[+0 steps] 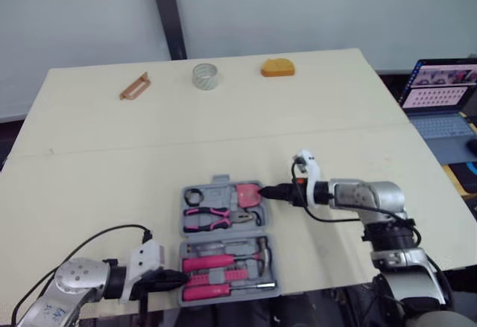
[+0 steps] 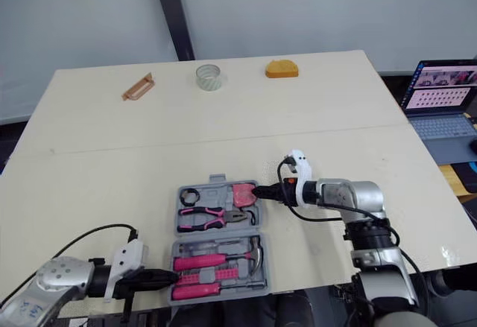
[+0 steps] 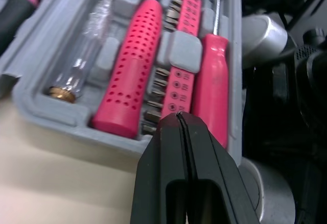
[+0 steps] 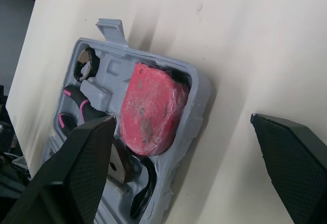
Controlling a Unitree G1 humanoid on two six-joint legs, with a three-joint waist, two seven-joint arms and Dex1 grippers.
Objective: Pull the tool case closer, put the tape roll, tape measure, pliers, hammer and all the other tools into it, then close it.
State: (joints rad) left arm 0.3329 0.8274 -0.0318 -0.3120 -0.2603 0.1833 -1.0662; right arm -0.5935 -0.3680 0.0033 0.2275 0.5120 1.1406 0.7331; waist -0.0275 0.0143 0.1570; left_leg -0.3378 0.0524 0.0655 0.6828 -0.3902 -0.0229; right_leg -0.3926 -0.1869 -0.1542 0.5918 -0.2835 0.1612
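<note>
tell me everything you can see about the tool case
The tool case is grey moulded plastic, lying open and flat near the front edge of the table. Its two halves meet at a hinge, and a latch tab sits on the far edge. The far half holds a small black roll, pink-handled pliers and a pink tape measure; the near half holds a pink-handled hammer and screwdrivers. The shut left gripper is at its near left corner; the open right gripper straddles the far half's right wall.
</note>
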